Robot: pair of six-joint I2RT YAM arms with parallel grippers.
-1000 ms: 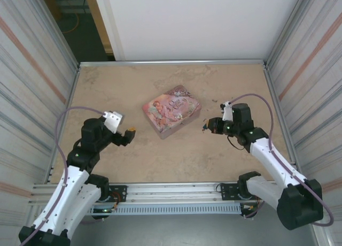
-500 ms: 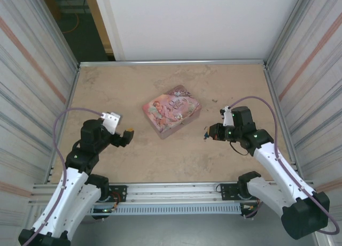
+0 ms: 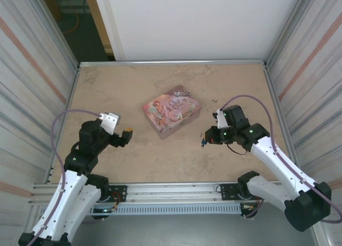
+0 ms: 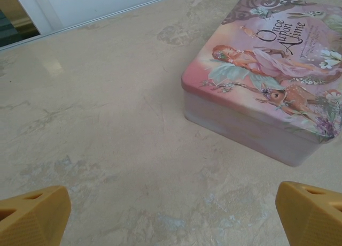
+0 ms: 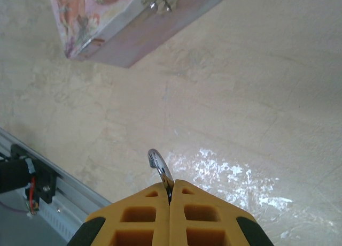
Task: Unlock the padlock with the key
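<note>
My right gripper (image 3: 209,136) is shut on the padlock (image 3: 203,143), a tiny bluish thing hanging at its tip to the right of the tin's near corner, above the table. In the right wrist view, the padlock's silvery curved shackle (image 5: 159,163) sticks out from between the closed yellow fingertips of the right gripper (image 5: 170,186); its body is hidden. My left gripper (image 3: 128,131) stands open to the left of the tin, and in its wrist view the left gripper (image 4: 171,214) has bare table between its fingers. The key is out of view.
A pink illustrated tin box (image 3: 171,110) lies shut in the middle of the table (image 3: 133,85); its side with a small metal clasp (image 5: 160,0) faces my right gripper. The tin box (image 4: 262,75) lies ahead and right of my left gripper. Metal walls enclose the table.
My right gripper has moved toward the near edge and slightly left, still shut on the padlock. The left arm has barely shifted.
</note>
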